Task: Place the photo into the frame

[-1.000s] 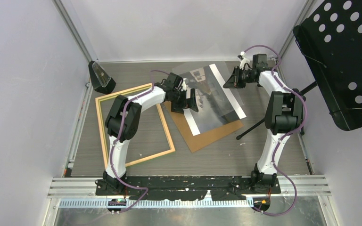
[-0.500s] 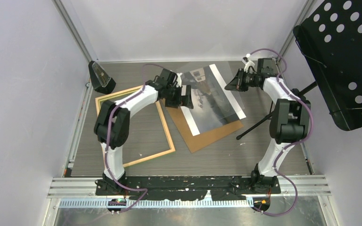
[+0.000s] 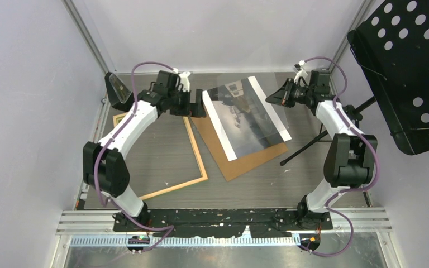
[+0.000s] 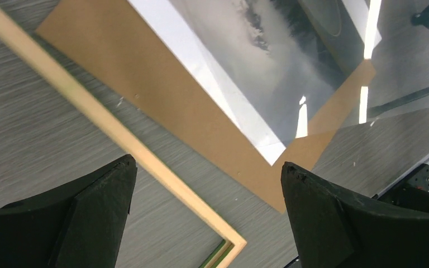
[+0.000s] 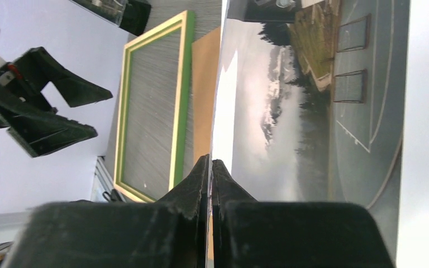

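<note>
The photo (image 3: 246, 117) lies flat on the brown backing sheet (image 3: 246, 159), right of the frame (image 3: 196, 151), which lies light-wood side up. My right gripper (image 3: 276, 96) is shut on the right edge of the clear sheet (image 3: 257, 67), which is lifted over the photo. In the right wrist view the jaws (image 5: 211, 164) pinch that thin edge, with the photo (image 5: 290, 111) and green-edged frame (image 5: 181, 84) beyond. My left gripper (image 3: 197, 105) is open and empty above the frame's far right corner. In the left wrist view it (image 4: 206, 163) hangs over the frame rail (image 4: 89, 106), with the photo (image 4: 257, 56) further off.
A black perforated music stand (image 3: 408, 72) overhangs the right side, with its leg (image 3: 307, 148) on the table by the backing sheet. A black wedge-shaped object (image 3: 120, 92) sits at the back left. Walls close in on three sides. A metal rail (image 3: 229, 218) runs along the near edge.
My left arm swung left, off the photo's left edge to the frame's far corner, still open. My right gripper rose a little, still shut on the clear sheet.
</note>
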{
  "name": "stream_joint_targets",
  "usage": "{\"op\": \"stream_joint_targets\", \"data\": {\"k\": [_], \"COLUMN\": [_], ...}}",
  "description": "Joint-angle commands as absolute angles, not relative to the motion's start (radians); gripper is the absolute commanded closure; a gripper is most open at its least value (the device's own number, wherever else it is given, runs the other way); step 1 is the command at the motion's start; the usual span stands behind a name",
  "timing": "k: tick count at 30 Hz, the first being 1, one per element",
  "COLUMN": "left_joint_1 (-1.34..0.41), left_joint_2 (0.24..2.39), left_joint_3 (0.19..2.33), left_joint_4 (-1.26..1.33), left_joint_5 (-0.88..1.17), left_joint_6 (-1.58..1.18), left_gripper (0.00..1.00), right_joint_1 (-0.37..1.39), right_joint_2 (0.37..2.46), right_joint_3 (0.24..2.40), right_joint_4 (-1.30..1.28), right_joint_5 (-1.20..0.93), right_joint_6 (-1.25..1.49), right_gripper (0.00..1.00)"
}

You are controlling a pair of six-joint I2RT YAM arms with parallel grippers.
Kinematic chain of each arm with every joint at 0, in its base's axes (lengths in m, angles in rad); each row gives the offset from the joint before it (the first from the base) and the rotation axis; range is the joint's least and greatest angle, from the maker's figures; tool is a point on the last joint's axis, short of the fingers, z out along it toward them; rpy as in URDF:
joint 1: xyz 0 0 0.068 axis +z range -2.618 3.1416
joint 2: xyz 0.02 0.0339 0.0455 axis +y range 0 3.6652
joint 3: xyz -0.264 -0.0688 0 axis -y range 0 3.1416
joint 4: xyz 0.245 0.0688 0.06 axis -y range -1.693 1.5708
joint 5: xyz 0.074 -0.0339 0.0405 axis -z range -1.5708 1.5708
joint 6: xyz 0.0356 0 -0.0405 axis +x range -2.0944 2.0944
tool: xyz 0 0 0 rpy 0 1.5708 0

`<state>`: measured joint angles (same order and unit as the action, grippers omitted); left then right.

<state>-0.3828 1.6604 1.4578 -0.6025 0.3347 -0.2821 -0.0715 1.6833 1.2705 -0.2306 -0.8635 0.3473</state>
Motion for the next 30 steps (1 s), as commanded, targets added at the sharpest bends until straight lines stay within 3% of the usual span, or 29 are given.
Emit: {"op": "stream_joint_targets", "data": {"k": [1, 18, 30], "left_joint_1": [-0.319, 0.108, 0.331], "left_joint_2": [1.555, 1.256, 1.293], "left_joint_3": [1.412, 1.146, 1.079], "left_joint_4": [-0.686, -0.848, -0.909], "left_joint_5": [0.33, 0.111, 0.092], "left_joint_6": [-0.2, 0.049, 0.163], "left_gripper": [0.01, 0.01, 0.01], "right_joint_1": [-0.072, -0.001, 0.203], "right_joint_2": [1.575, 1.361, 1.324], "right_joint_3": [1.248, 1.116, 0.968], "right_joint_4": [-0.092, 0.139, 0.457], "right_joint_5": [-0.922, -0.987, -0.96], "right_joint_6": [0.463, 0.704, 0.888], "right_gripper": [0.95, 0.95, 0.95]}}
